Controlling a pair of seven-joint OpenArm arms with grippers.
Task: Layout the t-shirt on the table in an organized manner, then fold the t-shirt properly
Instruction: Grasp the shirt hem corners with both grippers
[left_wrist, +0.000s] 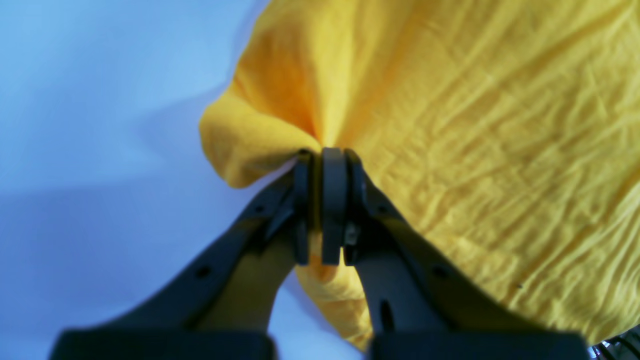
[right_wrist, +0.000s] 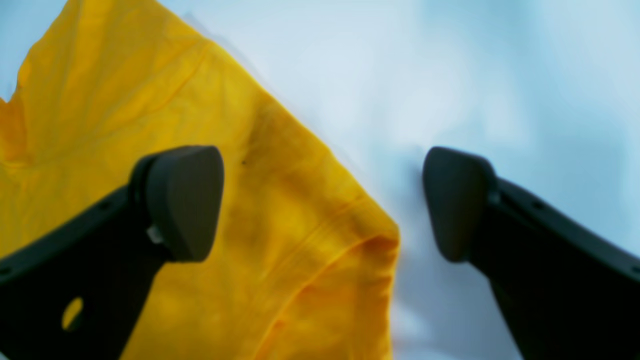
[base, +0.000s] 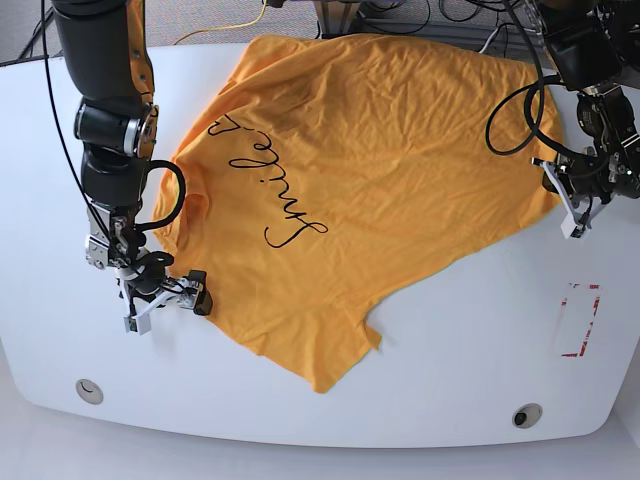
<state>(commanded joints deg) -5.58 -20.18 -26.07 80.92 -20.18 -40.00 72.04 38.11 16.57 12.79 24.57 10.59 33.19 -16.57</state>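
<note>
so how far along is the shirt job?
Early. Done: the t-shirt lies script-up on the table, mostly spread but wrinkled and skewed. In hand: left gripper shut on its edge; right gripper open at a hem corner. Left: straightening, then all folds.

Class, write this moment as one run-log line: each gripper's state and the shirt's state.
left gripper: shut on t-shirt edge | right gripper: open, straddling t-shirt corner | t-shirt: spread on table, wrinkled, unfolded
</note>
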